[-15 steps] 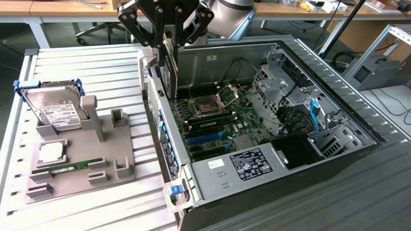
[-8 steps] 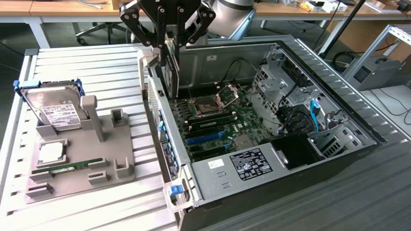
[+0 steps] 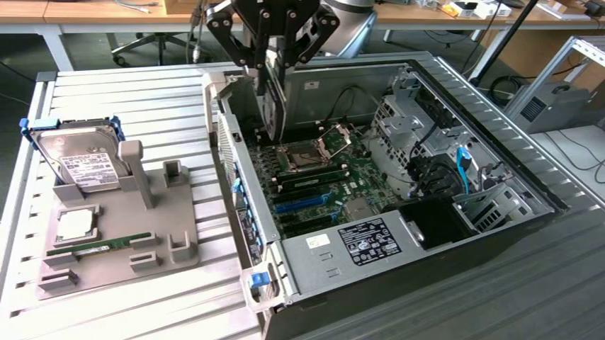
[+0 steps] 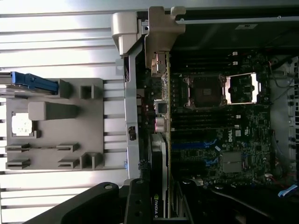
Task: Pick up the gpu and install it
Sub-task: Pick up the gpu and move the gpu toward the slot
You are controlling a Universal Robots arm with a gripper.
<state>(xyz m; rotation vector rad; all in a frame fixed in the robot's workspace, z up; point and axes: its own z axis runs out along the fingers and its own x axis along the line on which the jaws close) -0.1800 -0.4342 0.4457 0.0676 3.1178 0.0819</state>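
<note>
**Operator:** Tool status?
**Technician:** The tool (image 3: 273, 62) is clamped on the upper edge of the gpu (image 3: 271, 106).
**Operator:** Location of the gpu?
**Technician:** It hangs upright in the open computer case (image 3: 492, 142), over the motherboard (image 3: 317, 180), beside the wall at the exterior view's left. It is not in contact with the board. The hard drive (image 3: 81, 159) sits on the grey fixture (image 3: 123, 234) on the desk (image 3: 142, 92).

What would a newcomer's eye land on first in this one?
First, the gripper holding the gpu on edge over the motherboard inside the open computer case. Next, the grey fixture at the exterior view's left, carrying a hard drive with a white label and a slim green memory stick.
</note>
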